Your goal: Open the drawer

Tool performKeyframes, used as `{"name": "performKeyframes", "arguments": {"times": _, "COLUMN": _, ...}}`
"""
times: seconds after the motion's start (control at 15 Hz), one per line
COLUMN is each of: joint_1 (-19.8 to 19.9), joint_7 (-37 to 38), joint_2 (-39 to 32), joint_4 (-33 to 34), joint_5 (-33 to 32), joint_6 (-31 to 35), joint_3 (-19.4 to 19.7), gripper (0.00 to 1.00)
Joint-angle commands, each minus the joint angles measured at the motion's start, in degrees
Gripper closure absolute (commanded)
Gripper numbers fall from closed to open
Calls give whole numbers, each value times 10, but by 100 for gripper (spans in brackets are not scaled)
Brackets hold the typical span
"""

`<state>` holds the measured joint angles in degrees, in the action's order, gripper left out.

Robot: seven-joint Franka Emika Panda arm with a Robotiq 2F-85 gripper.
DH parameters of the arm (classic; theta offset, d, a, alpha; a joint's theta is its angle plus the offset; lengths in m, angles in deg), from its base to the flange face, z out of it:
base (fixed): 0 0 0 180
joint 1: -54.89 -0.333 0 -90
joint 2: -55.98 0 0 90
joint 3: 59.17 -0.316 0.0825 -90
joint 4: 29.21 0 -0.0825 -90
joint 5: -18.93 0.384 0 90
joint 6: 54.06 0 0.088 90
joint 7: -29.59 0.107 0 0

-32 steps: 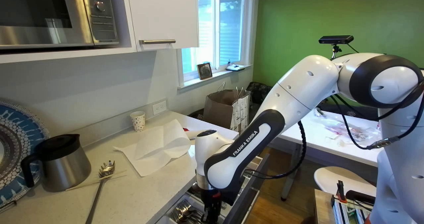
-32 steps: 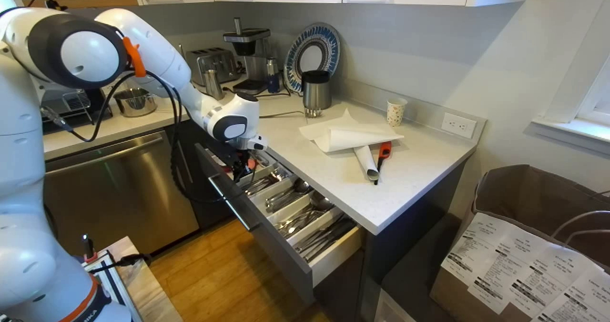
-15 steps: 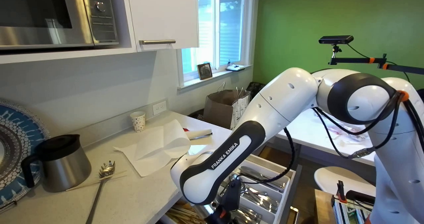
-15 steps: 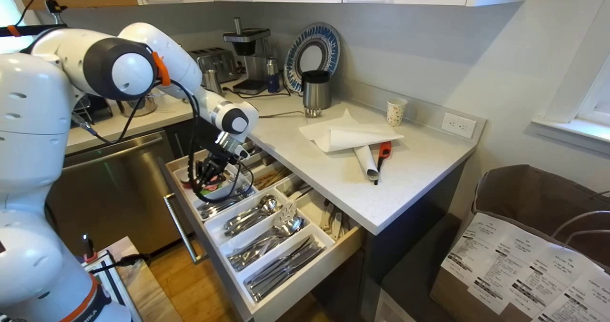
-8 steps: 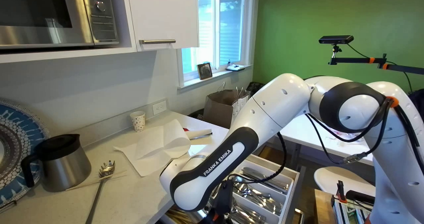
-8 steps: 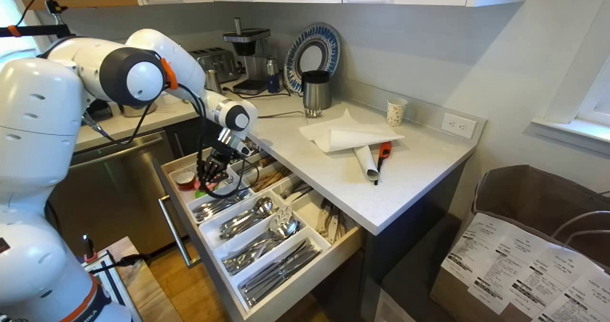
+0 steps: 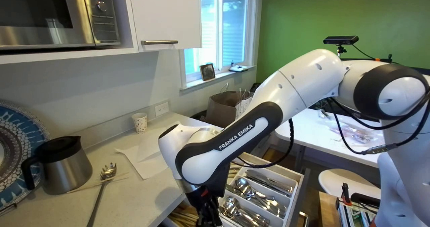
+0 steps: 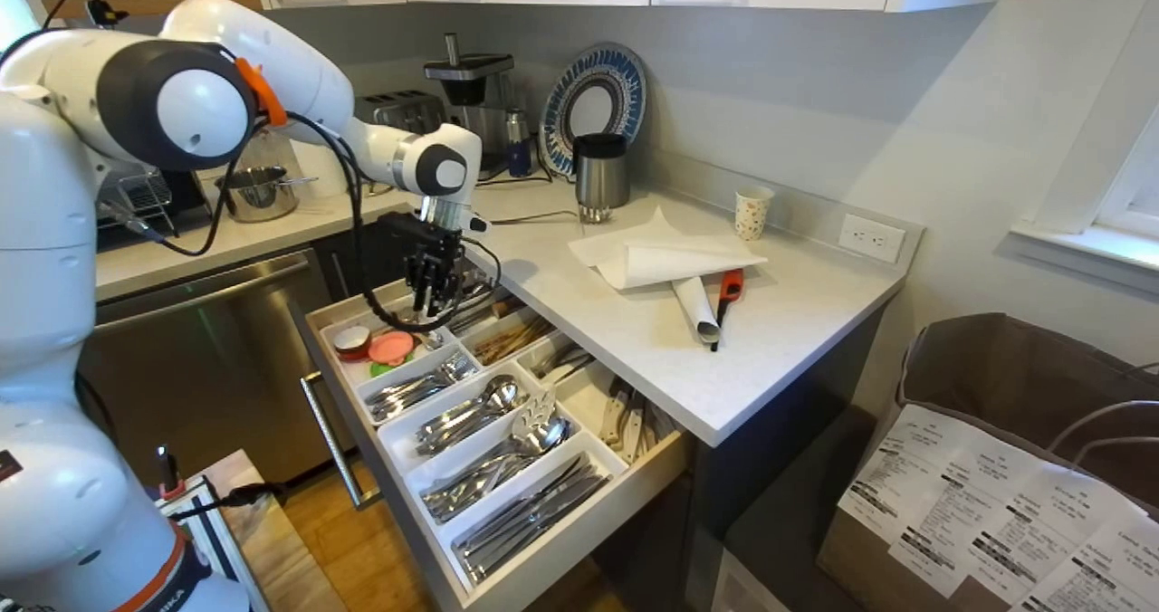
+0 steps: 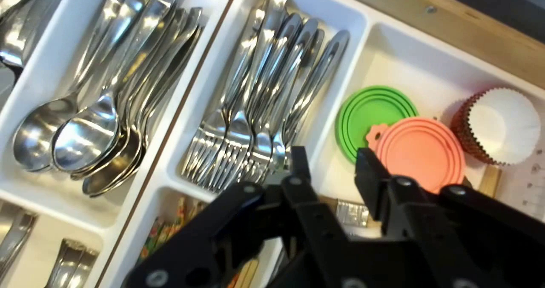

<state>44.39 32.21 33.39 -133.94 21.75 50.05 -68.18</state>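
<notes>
As the drawer (image 8: 589,532) stands well out from under the front edge of the counter (image 8: 625,322), a lone robot arm (image 7: 235,139) hangs its jaws over the drawer's end farthest from the counter's outer corner, the two sides parted by a modest gap with nothing held between. The drawer lies directly beneath them, long axis parallel to that front edge, most of its length stretching toward the corner. Below, the cutlery tray (image 9: 358,53) shows forks (image 9: 260,93) and, one compartment over, a peach-colored disc (image 9: 419,154); the handle (image 8: 332,440), on the outward face away from the edge, is well apart from the jaws. From where I stand the opening looks unfinished, and any exit likely calls for lifting straight up before swinging clear.
</notes>
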Motion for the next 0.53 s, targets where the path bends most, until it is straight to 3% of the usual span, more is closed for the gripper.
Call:
{"name": "performKeyframes", "arguments": {"times": 0.0, "joint_1": -25, "joint_7": 70, "joint_2": 82, "joint_4": -73, "joint_5": -26, "joint_6": 88, "joint_3": 4, "gripper": 32}}
{"name": "performKeyframes", "arguments": {"times": 0.27, "joint_1": -47, "joint_7": 199, "joint_2": 142, "joint_4": -119, "joint_5": -78, "joint_6": 132, "joint_3": 6, "gripper": 4}}
{"name": "performKeyframes", "arguments": {"times": 0.47, "joint_1": -53, "joint_7": 308, "joint_2": 178, "joint_4": -149, "joint_5": -112, "joint_6": 127, "joint_3": 3, "gripper": 0}}
